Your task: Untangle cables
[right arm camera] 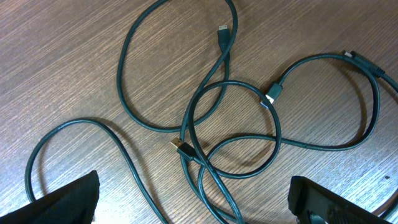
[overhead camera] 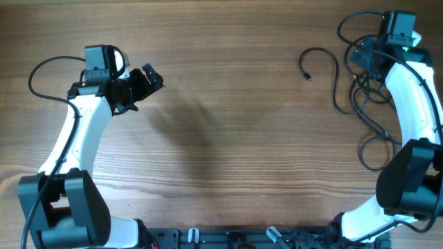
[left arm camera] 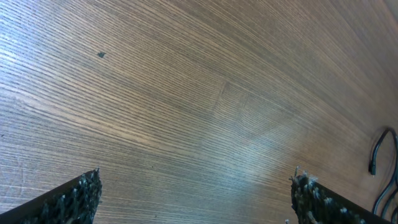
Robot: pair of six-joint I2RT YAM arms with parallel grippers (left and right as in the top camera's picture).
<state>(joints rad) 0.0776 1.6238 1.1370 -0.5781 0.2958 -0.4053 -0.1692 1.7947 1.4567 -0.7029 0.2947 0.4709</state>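
table point(overhead camera: 228, 138), far-right side: cables point(right arm camera: 271, 95) lie in loose overlapping loops directly beneath right gripper point(right arm camera: 193, 199), jaws spread wide, empty. left gripper point(left arm camera: 196, 193), likewise spread, is well apart. right arm nearer. gold plug point(right arm camera: 181, 147) marks the crossing.

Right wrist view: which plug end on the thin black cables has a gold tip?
The lowest plug, left of centre where the thin black cables cross; the others show silvery or dark tips.

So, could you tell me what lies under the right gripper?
Overlapping loops of the cables lie on the table beneath the open right gripper, plug ends showing. Its fingers hide where some strands run.
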